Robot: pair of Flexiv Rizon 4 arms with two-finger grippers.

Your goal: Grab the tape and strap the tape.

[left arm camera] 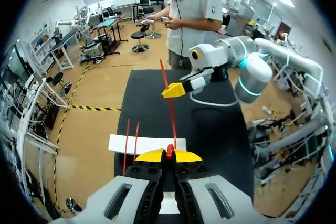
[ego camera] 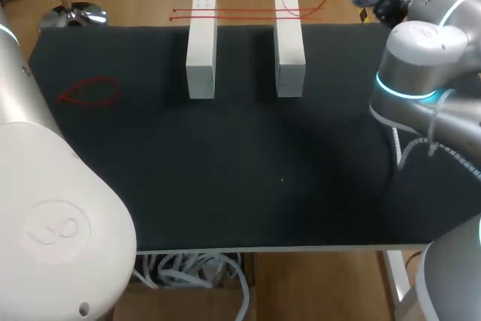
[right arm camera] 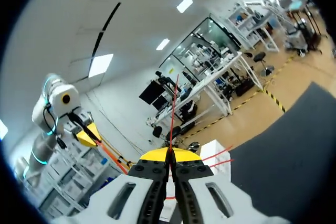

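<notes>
Head view: red strips (ego camera: 244,11) cross two white blocks (ego camera: 201,50), far on the surface (ego camera: 240,171). Left wrist view: left fingers (left arm camera: 152,156) clench the red tape (left arm camera: 169,114), which runs ahead to the right fingers (left arm camera: 173,91). Right wrist view: those clench it too; it hangs slack.

Thin red tape (ego camera: 248,13) spans two white blocks (ego camera: 201,50) (a red loop (ego camera: 90,94) lies apart).
</notes>
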